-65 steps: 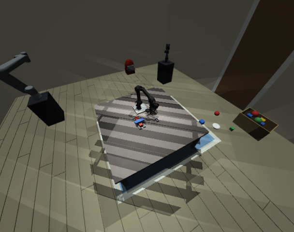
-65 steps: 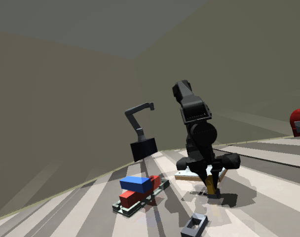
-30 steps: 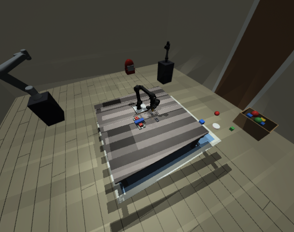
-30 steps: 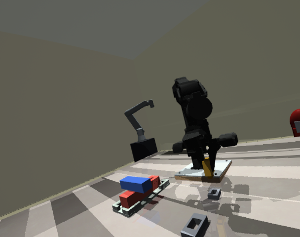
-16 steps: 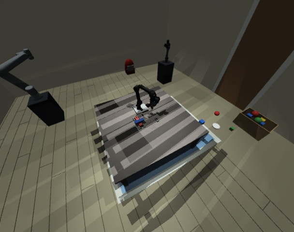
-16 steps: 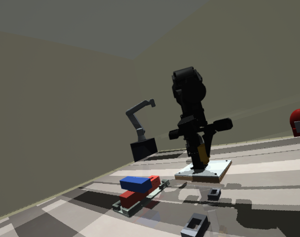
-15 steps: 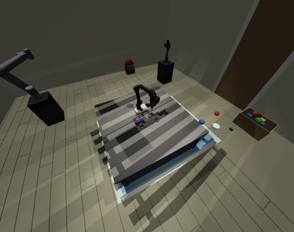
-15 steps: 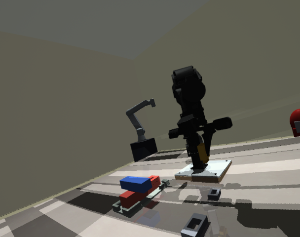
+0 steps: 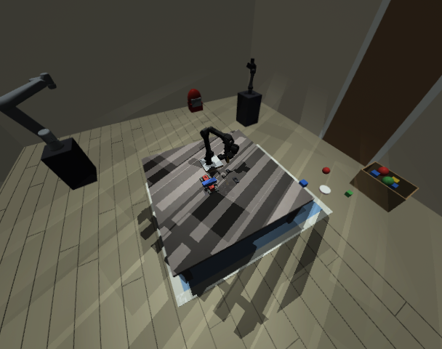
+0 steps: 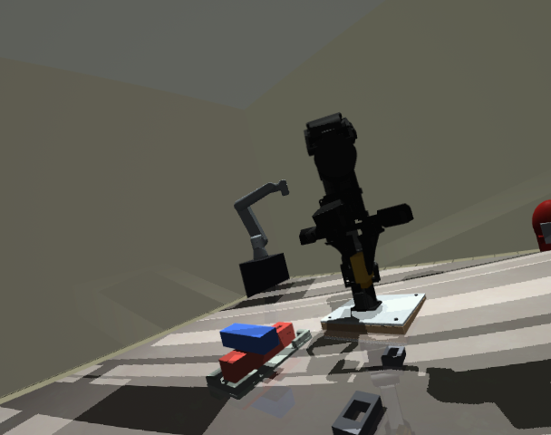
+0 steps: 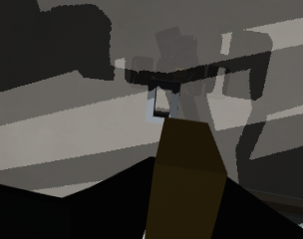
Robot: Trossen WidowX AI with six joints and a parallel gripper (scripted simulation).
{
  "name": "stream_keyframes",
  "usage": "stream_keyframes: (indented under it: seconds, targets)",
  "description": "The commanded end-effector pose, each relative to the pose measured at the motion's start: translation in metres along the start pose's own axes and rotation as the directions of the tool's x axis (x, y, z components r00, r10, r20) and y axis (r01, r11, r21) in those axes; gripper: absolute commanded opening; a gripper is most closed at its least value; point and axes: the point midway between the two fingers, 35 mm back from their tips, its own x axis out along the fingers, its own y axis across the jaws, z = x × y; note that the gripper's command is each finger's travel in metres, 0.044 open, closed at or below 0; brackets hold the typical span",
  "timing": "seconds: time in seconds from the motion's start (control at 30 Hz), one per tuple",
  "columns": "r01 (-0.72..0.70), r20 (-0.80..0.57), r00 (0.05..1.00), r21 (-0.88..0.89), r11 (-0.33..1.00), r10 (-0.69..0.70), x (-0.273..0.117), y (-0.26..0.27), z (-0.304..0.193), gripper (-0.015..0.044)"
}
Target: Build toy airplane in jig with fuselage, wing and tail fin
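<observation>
Pale wooden plank floor (image 9: 112, 240), crossed by long shadows; plain grey-green wall (image 9: 138, 49) (image 10: 453, 140) behind; tall brown door panel (image 9: 386, 75) in grey frame (image 9: 352, 71).

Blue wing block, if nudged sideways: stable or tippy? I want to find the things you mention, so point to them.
Likely stiff: the blue wing (image 9: 209, 182) (image 10: 248, 335) looks like a solid, straight-edged block. It may tip if pushed near an end, since both ends overhang the narrower red fuselage (image 9: 211, 186) (image 10: 236, 366).
</observation>
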Motion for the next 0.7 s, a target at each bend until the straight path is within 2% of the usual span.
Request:
stream_keyframes:
  seconds: [0.0,0.67]
  targets:
    - [0.000,0.001,1.000,0.003,1.000,0.000,0.002,-0.012,0.006,0.0000]
    - [0.007,0.006,1.000,0.015,1.000,-0.007,0.013,-0.072,0.025,0.0000]
